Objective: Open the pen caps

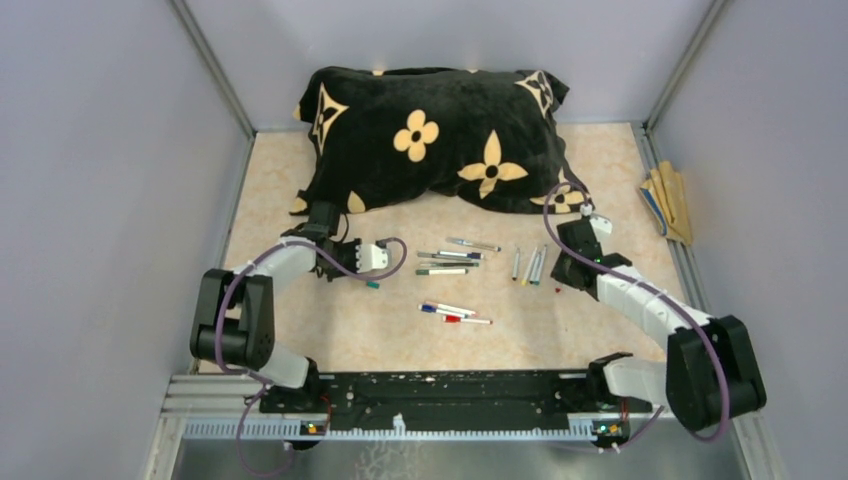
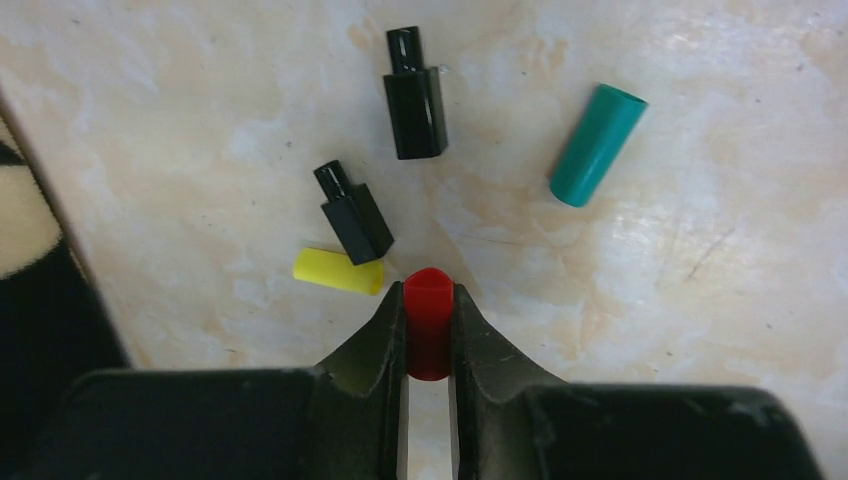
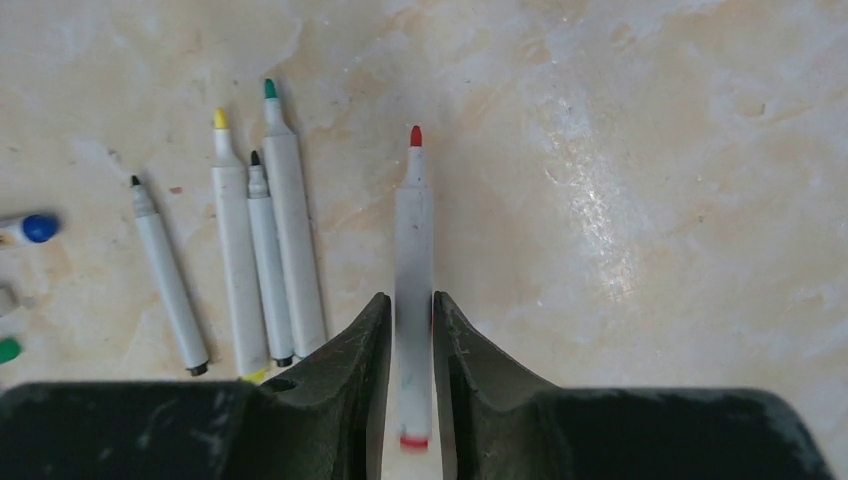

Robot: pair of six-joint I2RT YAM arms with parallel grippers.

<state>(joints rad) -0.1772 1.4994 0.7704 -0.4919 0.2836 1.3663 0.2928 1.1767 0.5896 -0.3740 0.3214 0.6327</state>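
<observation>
The left gripper (image 2: 428, 300) was pressed together on a red cap (image 2: 428, 335), pinched with its rounded end pointing away from the wrist. Whether the cap touched the bench (image 2: 700, 300) could not be told. It was held at the edge of a loose cluster of removed caps, presumably to be dropped among them. A yellow cap (image 2: 338, 271) lay just beside it, two black caps (image 2: 355, 212) beyond, and a green cap (image 2: 597, 145) further off.

The right gripper (image 3: 410, 305) was clamped on the white barrel of a red-tipped pen (image 3: 413, 230), its bare nib directed away from the fingers. The pen was held near a row of four uncapped pens (image 3: 255, 260), apparently so that opened pens were kept together.

From above, several capped pens (image 1: 455, 313) were seen between the arms, so the task was judged partly done.
</observation>
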